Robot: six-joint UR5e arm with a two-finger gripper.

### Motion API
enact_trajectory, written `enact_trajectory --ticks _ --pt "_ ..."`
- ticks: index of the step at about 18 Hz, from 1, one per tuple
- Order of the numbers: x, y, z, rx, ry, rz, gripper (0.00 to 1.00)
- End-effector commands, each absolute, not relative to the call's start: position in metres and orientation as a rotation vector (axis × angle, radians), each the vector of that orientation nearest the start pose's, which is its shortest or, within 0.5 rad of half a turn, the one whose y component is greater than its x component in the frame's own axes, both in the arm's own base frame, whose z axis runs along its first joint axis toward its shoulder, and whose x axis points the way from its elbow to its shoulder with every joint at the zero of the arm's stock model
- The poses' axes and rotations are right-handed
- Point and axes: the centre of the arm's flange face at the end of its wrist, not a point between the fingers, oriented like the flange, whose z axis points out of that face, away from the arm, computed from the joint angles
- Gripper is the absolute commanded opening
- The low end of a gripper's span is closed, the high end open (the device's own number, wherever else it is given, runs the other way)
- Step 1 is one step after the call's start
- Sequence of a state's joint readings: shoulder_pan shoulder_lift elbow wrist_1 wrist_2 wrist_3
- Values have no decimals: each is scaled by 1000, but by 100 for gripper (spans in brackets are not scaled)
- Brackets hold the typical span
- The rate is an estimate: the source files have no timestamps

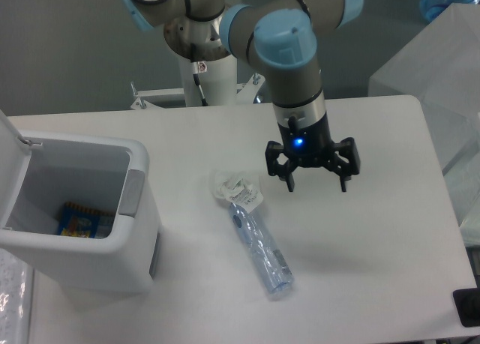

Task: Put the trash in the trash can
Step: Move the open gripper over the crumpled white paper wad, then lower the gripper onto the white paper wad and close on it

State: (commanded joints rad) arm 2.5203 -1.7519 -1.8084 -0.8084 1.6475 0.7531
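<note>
We see the crumpled white wrapper [235, 189] lying near the middle of the table [375, 239], with the crushed clear bottle [260, 248] touching its lower edge and running down and to the right from it. Bare tabletop lies between these two pieces and the trash can [79, 216], which stands at the left side with its hinged lid [13, 138] tipped up and back, leaving the mouth open; a grey panel [132, 192] sits on the wall facing the trash. Inside the can we make out a blue and yellow packet [79, 221] on the bottom. The gripper [316, 184] hangs over the table just to the right of the wrapper and above it, jaws spread wide and holding nothing, a blue light glowing on its body. To its right the tabletop runs bare to the rounded far corner and right edge. The arm [289, 52] reaches down from the white pedestal [206, 78] behind the table's far edge.
</note>
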Motion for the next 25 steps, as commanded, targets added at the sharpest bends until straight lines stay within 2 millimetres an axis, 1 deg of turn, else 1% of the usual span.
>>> enact_trajectory --ticks 2,4,6,8,9,11,15,17,22,25 --pt "-377 427 355 -2933 -301 444 100" --pt "-361 432 340 -2956 -263 415 100" --pt "-353 433 327 -2970 -264 401 100" --pt "-343 435 320 -2982 -223 382 100" --pt "-339 438 316 -2992 -176 370 100" --pt "-336 436 304 -3027 -26 354 100" --pt "-322 427 278 -3050 336 270 100" --pt "-316 420 266 -3058 425 232 100" --pt "-305 417 265 -3022 419 185 100" --pt "-296 413 254 -3037 425 151 100"
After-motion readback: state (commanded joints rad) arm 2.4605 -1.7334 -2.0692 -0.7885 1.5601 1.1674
